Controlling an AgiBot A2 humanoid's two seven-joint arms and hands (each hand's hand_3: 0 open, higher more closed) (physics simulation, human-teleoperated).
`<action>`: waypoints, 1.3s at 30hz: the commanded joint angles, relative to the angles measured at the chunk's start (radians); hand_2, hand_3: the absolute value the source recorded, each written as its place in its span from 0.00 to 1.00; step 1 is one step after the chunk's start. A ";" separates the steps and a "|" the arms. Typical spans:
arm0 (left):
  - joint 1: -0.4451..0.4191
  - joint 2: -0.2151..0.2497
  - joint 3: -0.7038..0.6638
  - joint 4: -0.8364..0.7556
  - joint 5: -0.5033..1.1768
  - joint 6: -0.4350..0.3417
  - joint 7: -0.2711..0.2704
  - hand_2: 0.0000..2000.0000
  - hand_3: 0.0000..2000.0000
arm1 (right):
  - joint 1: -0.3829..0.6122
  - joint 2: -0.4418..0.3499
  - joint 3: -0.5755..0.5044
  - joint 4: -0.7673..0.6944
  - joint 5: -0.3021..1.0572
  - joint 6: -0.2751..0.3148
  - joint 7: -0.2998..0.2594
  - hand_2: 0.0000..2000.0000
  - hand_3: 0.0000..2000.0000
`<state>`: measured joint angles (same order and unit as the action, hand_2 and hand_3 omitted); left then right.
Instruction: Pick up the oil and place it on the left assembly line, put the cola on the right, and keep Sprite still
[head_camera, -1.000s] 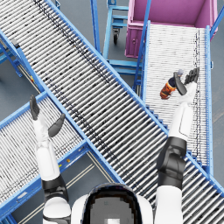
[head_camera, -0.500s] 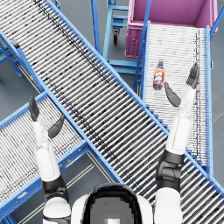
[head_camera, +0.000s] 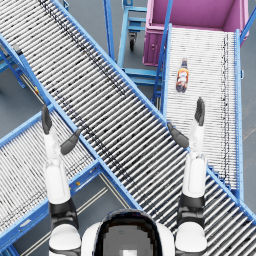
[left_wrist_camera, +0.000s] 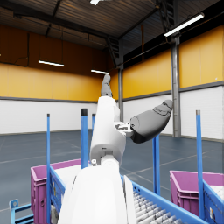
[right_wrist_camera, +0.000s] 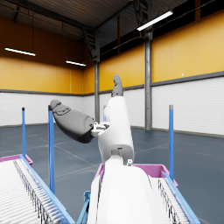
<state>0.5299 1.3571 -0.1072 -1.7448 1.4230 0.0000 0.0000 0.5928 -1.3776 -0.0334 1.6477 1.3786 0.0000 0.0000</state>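
Note:
The cola bottle (head_camera: 182, 77), dark with an orange-red label, lies on the rollers of the right conveyor (head_camera: 217, 100), near its far end. My right hand (head_camera: 192, 125) is raised behind it, apart from the bottle, fingers spread and holding nothing. My left hand (head_camera: 55, 134) is lifted over the left conveyor (head_camera: 20, 165), also spread and holding nothing. In the wrist views the left hand (left_wrist_camera: 131, 118) and the right hand (right_wrist_camera: 87, 118) point up into the hall with nothing in them. No oil or Sprite is in view.
A wide roller conveyor (head_camera: 100, 100) runs diagonally between my arms. A purple bin (head_camera: 200, 15) stands at the far end of the right conveyor. Blue frame rails and posts (head_camera: 107, 25) border the belts.
My right hand let go of the cola bottle onto the right conveyor and drew back toward me. The bottle has moved farther along the rollers toward the purple bin. The left arm shifted slightly inward.

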 joint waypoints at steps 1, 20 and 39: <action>0.039 0.000 0.037 0.020 0.000 0.000 0.000 0.00 0.00 | -0.027 0.000 -0.008 0.032 0.000 0.000 0.000 0.00 0.00; -0.135 -0.082 0.185 -0.022 -0.237 0.057 0.057 0.00 0.00 | -0.189 0.094 0.131 0.091 -0.213 0.056 -0.057 0.00 0.00; -0.240 -0.150 0.309 -0.051 -0.422 0.101 0.100 0.00 0.00 | -0.303 0.171 0.235 0.148 -0.378 0.100 -0.101 0.00 0.00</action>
<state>0.2896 1.2069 0.2018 -1.7960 1.0003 0.1007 0.1005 0.2896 -1.2069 0.2019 1.7959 1.0003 0.0996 -0.1008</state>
